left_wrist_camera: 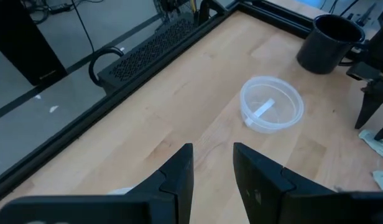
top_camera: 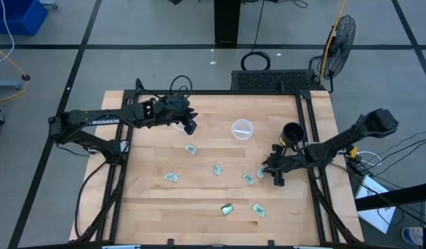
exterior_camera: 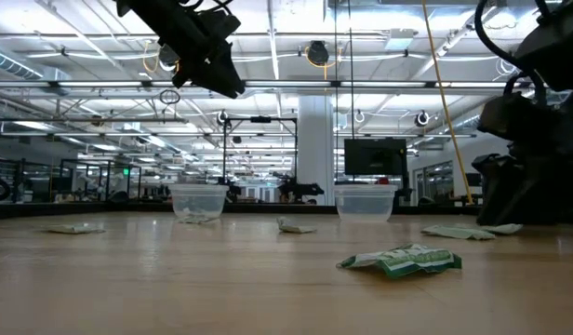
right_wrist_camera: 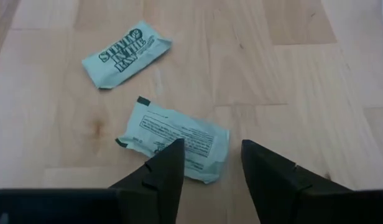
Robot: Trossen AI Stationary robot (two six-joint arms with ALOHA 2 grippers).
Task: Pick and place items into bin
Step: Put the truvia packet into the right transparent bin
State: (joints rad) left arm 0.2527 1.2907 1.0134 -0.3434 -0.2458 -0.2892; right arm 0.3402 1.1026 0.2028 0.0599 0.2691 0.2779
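Several pale green packets lie flat on the wooden table: one (top_camera: 191, 149), one (top_camera: 172, 178), one (top_camera: 217, 169), one (top_camera: 227, 208) and others. My right gripper (top_camera: 270, 170) is open and low over the table's right side. In the right wrist view its fingers stand just short of a packet (right_wrist_camera: 173, 140), with a second packet (right_wrist_camera: 126, 55) beyond. My left gripper (top_camera: 189, 125) is open, raised above the far left part of the table (exterior_camera: 212, 60). A clear round bin (top_camera: 242, 128) stands ahead of it, with a white strip (left_wrist_camera: 263, 109) inside.
A black cup (top_camera: 292, 133) stands right of the clear bin, close to my right arm. A second clear tub (exterior_camera: 198, 202) sits below my left gripper. Black frame rails (top_camera: 306, 117) edge the table. One packet (exterior_camera: 403, 261) lies near the front edge.
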